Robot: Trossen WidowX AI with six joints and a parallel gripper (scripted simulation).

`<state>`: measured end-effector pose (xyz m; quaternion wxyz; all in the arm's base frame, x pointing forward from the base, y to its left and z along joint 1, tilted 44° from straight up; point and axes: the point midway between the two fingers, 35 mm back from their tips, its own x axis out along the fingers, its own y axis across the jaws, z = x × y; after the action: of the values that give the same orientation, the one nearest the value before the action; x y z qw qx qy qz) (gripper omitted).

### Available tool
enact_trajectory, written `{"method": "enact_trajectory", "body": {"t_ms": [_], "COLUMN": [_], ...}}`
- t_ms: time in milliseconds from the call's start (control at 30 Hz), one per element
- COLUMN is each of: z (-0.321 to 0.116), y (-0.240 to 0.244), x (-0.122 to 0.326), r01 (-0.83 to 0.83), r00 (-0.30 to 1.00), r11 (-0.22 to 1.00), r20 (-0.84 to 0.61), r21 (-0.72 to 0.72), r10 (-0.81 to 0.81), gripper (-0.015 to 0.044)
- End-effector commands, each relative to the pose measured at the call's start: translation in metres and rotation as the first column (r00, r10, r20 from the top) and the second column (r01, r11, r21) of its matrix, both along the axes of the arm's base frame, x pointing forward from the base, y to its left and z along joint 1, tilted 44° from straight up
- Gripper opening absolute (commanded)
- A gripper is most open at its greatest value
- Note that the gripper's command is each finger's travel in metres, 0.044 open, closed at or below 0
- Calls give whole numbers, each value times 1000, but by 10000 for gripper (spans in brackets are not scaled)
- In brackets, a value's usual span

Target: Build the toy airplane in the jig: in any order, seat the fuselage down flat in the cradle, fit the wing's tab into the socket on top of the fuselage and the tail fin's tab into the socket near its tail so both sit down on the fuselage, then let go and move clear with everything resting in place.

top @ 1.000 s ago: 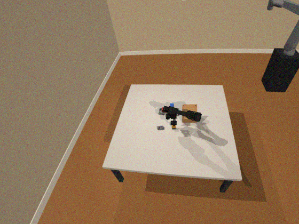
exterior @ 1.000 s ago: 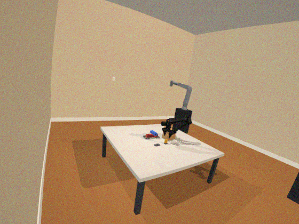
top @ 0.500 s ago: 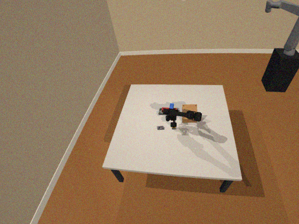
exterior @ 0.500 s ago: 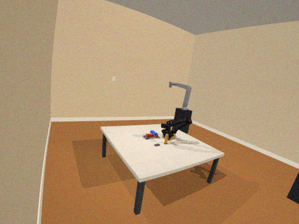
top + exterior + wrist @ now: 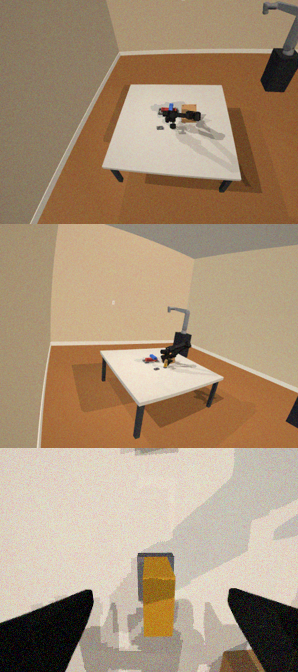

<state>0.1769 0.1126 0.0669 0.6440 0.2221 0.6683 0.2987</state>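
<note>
The red fuselage (image 5: 165, 109) (image 5: 148, 359) lies in the grey cradle (image 5: 159, 113). The blue wing (image 5: 171, 106) (image 5: 153, 357) lies crosswise on top of it; these views are too coarse to tell whether its tab is fully down. The yellow tail fin (image 5: 158, 620) (image 5: 165, 364) stands upright in a small dark holder (image 5: 140, 579), apart from the fuselage. My gripper (image 5: 160, 596) (image 5: 173, 125) is open and empty, low over the fin, with a fingertip on each side and a gap to both. In the top view the gripper hides the fin.
A small grey holder (image 5: 159, 128) (image 5: 156, 368), with nothing in it, lies near the fin on the white table (image 5: 149, 154). An orange-brown block (image 5: 189, 107) (image 5: 236, 660) is beside my arm's base. A grey arm (image 5: 290, 33) (image 5: 185, 321) on a black pedestal stands beyond the table.
</note>
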Motion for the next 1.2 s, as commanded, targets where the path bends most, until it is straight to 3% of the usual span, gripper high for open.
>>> {"method": "enact_trajectory", "body": {"t_ms": [0, 467, 967, 1167], "z": [-5, -18, -18, -18], "y": [6, 20, 20, 20], "x": [-1, -5, -5, -5], "r01": [2, 1, 1, 1], "r00": [1000, 1000, 1000, 1000], "r11": [1000, 1000, 1000, 1000], "r20": [-5, -6, -6, -6], "r21": [6, 11, 11, 11], "r10": [-2, -1, -1, -1], "gripper": [440, 440, 46, 6]}}
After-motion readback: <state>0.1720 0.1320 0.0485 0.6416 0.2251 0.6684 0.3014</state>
